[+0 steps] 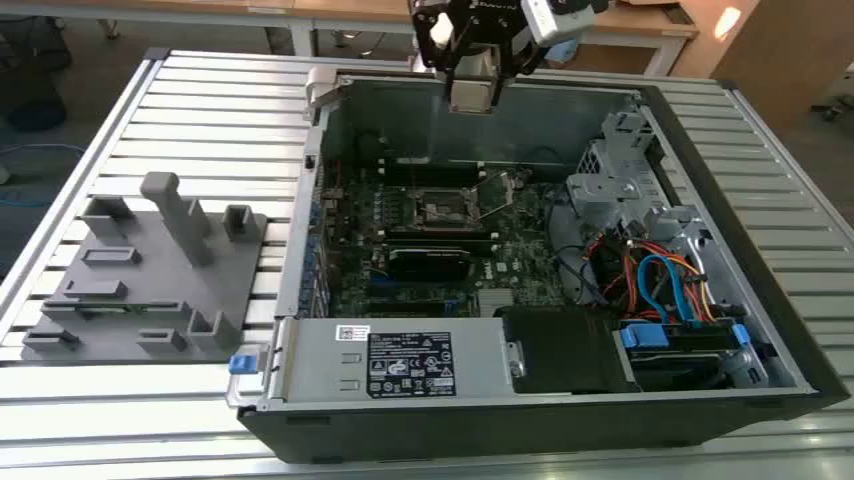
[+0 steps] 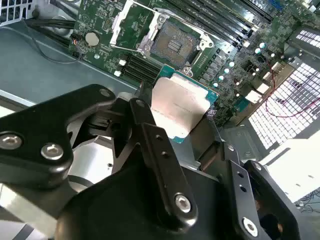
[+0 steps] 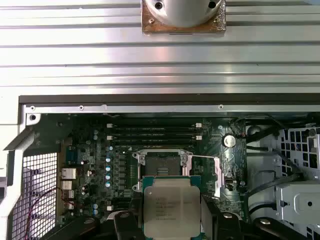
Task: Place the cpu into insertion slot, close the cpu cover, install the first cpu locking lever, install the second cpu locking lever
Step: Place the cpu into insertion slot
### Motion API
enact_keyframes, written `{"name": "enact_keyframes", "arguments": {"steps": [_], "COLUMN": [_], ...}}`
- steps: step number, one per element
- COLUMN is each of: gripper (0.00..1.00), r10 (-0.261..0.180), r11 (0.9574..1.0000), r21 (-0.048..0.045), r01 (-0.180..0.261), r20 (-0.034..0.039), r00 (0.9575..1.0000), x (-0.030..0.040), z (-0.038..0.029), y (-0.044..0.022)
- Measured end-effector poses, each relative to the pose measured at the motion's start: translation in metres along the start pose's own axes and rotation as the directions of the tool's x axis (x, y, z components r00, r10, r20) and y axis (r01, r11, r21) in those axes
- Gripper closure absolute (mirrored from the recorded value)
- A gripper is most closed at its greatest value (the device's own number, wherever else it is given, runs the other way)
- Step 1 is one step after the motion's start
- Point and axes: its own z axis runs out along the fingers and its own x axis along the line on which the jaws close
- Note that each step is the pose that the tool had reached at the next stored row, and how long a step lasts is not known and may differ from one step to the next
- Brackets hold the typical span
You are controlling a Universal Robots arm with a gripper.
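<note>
The gripper (image 2: 175,117) holds one cpu (image 3: 171,210), apart from the one uncovered insertion slot (image 3: 162,167).

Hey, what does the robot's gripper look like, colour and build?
The gripper is matt black: jointed linkage bars with rounded ends, pinned by silver screws. In the exterior view a pale grey box sits beside its black body.

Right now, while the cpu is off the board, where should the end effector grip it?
By two opposite thin edges, coming from the metal-top side, as the end effector grips the cpu now. It is a flat square plate, so pinching its sides should leave the underside free to meet the insertion slot.
</note>
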Motion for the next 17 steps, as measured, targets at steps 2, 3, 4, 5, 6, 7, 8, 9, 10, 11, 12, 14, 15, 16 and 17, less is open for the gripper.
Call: {"name": "enact_keyframes", "arguments": {"steps": [2,3,4,5,6,7,8,9,10,11,12,14,15,16,17], "gripper": [0.46,0.46,0.46,0.46,0.46,0.46,0.46,0.46,0.46,0.46,0.46,0.46,0.46,0.46,0.46], "r10": [0.000,0.000,0.000,0.000,0.000,0.000,0.000,0.000,0.000,0.000,0.000,0.000,0.000,0.000,0.000], "r11": [1.0000,1.0000,1.0000,1.0000,1.0000,1.0000,1.0000,1.0000,1.0000,1.0000,1.0000,1.0000,1.0000,1.0000,1.0000], "r21": [0.0000,0.0000,0.0000,0.0000,0.0000,0.0000,0.0000,0.0000,0.0000,-0.0001,0.0000,0.0000,0.0000,0.0000,0.0000], "r01": [0.000,0.000,0.000,0.000,0.000,0.000,0.000,0.000,0.000,0.000,0.000,0.000,0.000,0.000,0.000], "r20": [0.0000,0.0000,0.0000,0.0000,0.0000,0.0000,0.0000,0.0000,0.0000,0.0000,0.0000,0.0000,0.0000,0.0000,0.0000], "r00": [1.0000,1.0000,1.0000,1.0000,1.0000,1.0000,1.0000,1.0000,1.0000,1.0000,1.0000,1.0000,1.0000,1.0000,1.0000], "x": [0.0000,0.0000,0.0000,0.0000,0.0000,0.0000,0.0000,0.0000,0.0000,0.0000,0.0000,0.0000,0.0000,0.0000,0.0000], "z": [0.0000,0.0000,0.0000,0.0000,0.0000,0.0000,0.0000,0.0000,0.0000,0.0000,0.0000,0.0000,0.0000,0.0000,0.0000], "y": [0.0000,0.0000,0.0000,0.0000,0.0000,0.0000,0.0000,0.0000,0.0000,0.0000,0.0000,0.0000,0.0000,0.0000,0.0000]}}
